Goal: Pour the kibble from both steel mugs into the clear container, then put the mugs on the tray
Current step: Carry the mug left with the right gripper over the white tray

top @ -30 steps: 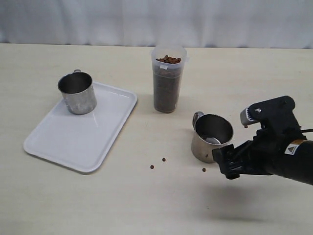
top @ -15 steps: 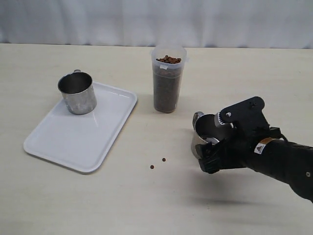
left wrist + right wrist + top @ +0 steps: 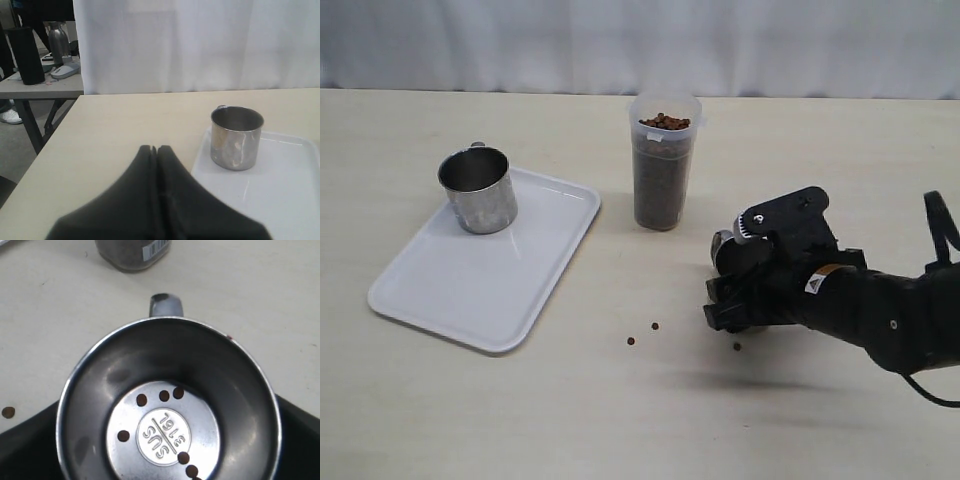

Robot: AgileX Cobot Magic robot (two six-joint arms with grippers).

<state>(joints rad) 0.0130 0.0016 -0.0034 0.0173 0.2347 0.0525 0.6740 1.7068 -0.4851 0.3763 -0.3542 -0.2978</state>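
Observation:
One steel mug (image 3: 478, 190) stands upright at the far left corner of the white tray (image 3: 510, 290); it also shows in the left wrist view as the mug (image 3: 236, 137) on the tray (image 3: 280, 190). My left gripper (image 3: 156, 148) is shut and empty, short of the tray. The clear container (image 3: 664, 165) holds kibble (image 3: 665, 122) to somewhat below its rim. My right gripper (image 3: 725, 300) straddles the second mug (image 3: 722, 243), mostly hiding it. From above, that mug (image 3: 167, 405) holds several pellets (image 3: 142, 400), with black fingers (image 3: 25, 445) close against both sides. Any gap is hidden under the rim.
Three loose pellets lie on the table: two (image 3: 653, 326) between tray and right gripper, one (image 3: 737, 347) under the arm. A white curtain backs the table. Beyond the table's left edge stands another desk (image 3: 40, 85) with bottles.
My right gripper has moved left and come down around the second mug, covering most of it. The tray, the other mug and the container have not moved.

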